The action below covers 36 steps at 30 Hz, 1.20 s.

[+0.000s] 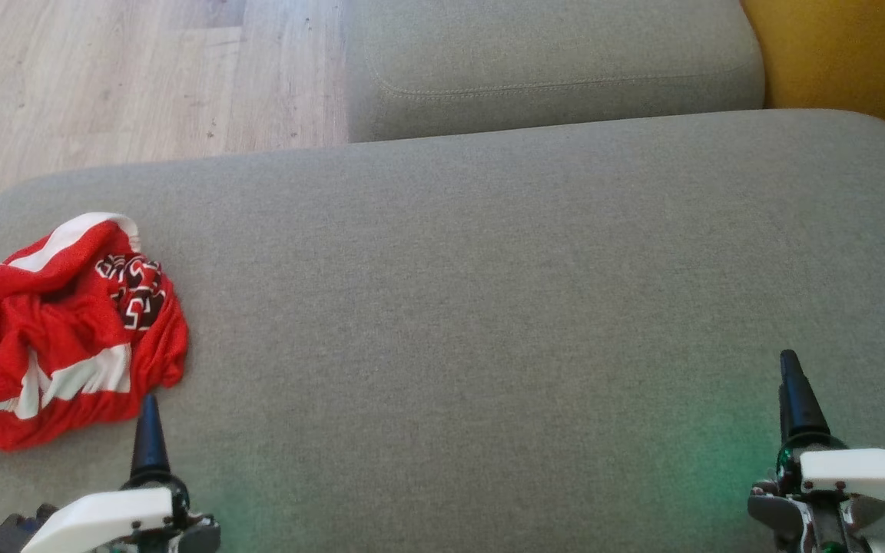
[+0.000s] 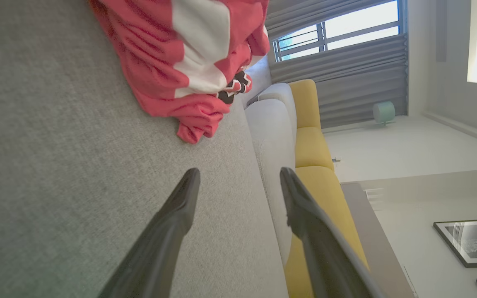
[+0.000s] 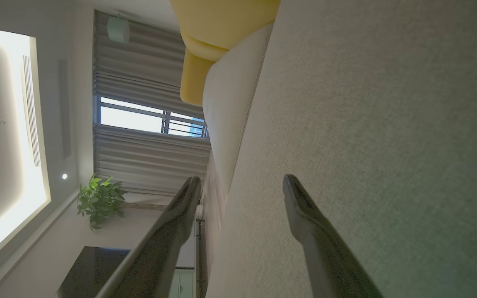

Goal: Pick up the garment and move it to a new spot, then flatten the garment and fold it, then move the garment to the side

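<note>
A crumpled red garment point(image 1: 58, 330) with white stripes and a dark printed patch lies in a heap at the left edge of the grey cushion point(image 1: 488, 307). My left gripper point(image 1: 149, 438) hovers just in front of the heap's near right corner, open and holding nothing. The left wrist view has the garment point(image 2: 180, 62) ahead of and above the spread fingers point(image 2: 180, 207), clear of them. My right gripper point(image 1: 796, 399) stands open and empty far to the right over bare cushion; its own wrist view has both fingers point(image 3: 304, 215) wide apart.
A second grey cushion point(image 1: 550, 69) lies behind the big one, with a yellow cushion point(image 1: 842, 54) at the back right. Wooden floor point(image 1: 135, 77) lies beyond the back left edge. The cushion spreads bare to the right of the garment.
</note>
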Available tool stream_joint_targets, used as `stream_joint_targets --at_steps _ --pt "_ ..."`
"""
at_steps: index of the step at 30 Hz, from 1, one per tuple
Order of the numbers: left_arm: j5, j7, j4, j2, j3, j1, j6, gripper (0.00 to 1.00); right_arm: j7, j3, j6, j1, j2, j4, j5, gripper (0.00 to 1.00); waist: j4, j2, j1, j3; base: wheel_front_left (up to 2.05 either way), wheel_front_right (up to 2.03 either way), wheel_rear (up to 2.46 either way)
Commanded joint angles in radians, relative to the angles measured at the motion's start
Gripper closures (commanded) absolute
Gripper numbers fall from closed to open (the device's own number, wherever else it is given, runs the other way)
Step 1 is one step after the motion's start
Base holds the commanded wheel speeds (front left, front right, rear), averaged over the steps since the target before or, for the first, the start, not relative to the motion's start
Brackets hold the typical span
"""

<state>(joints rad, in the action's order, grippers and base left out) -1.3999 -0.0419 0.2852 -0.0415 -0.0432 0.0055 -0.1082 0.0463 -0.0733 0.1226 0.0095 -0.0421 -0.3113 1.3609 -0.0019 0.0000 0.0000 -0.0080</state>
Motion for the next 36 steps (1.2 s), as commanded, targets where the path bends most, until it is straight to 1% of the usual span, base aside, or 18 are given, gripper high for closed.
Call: stream_joint_targets --at_steps 1,8,9,15,36 --pt "0.048 0.011 -0.045 -0.004 0.001 -0.027 0.008 0.0 -0.015 0.013 0.002 -0.034 -0.005 0.045 -0.054 0.0 0.001 0.0 0.0 -0.002 0.0 0.0 0.0" --pt "0.163 0.032 -0.067 -0.005 0.016 -0.017 0.024 0.0 -0.036 0.035 0.002 -0.026 -0.006 0.058 -0.165 0.0 0.003 0.0 0.0 -0.009 0.0 0.0 0.0" --pt "0.163 0.032 -0.067 -0.005 0.016 -0.017 0.024 0.0 -0.036 0.035 0.002 -0.026 -0.006 0.058 -0.165 0.0 0.003 0.0 0.0 -0.009 0.0 0.0 0.0" --pt "0.253 0.05 -0.085 -0.005 0.03 -0.01 0.035 0.0 -0.054 0.058 0.002 -0.02 -0.008 0.065 -0.252 0.0 0.004 0.0 0.0 -0.016 0.0 0.0 0.0" --pt "0.516 0.111 -0.13 -0.006 0.068 0.015 0.057 0.0 -0.115 0.129 0.004 -0.005 -0.019 0.107 -0.534 0.0 0.012 0.0 0.0 -0.033 0.0 0.0 0.0"
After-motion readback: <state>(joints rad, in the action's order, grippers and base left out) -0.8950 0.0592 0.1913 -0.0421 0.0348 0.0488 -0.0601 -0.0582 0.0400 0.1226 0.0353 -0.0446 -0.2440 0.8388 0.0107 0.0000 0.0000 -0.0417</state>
